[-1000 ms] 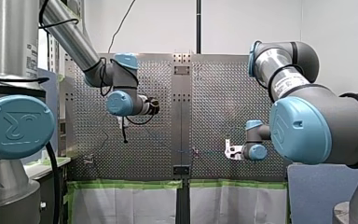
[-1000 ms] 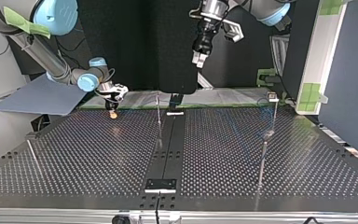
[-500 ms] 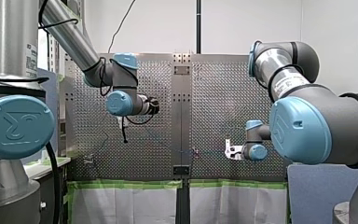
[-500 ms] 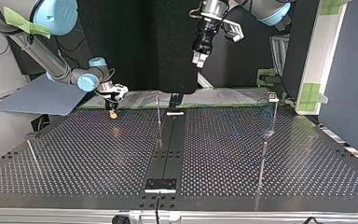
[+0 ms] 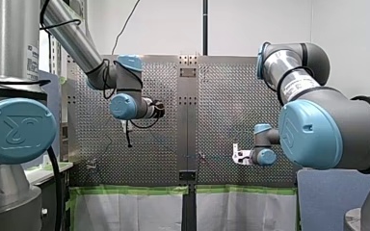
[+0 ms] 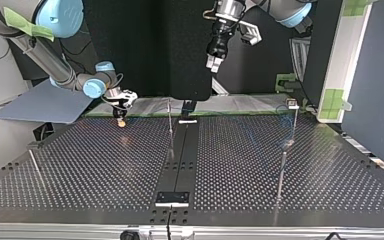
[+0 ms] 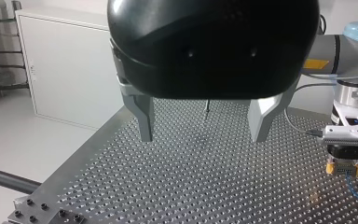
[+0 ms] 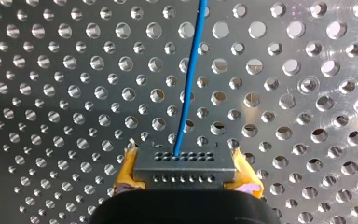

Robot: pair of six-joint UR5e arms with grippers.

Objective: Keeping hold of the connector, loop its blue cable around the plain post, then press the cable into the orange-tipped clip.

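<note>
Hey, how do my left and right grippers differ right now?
My left gripper is open and empty; my right gripper is shut on the connector of the blue cable. The left gripper has grey metal fingers; the right gripper has yellow pads. The left gripper hangs high above the perforated table; the right gripper sits low near it. Both point down at it.

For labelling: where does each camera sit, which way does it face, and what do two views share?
Front view: behind the arms, facing over the table; my left arm, my right arm.
Top view: across the table, facing the arms; my right gripper low, my left gripper raised.
Left wrist view: on that wrist, facing the table past open fingers.
Right wrist view: on that wrist, facing its pads, the connector, blue cable.
Shared: top and left wrist views show my right gripper.
</note>
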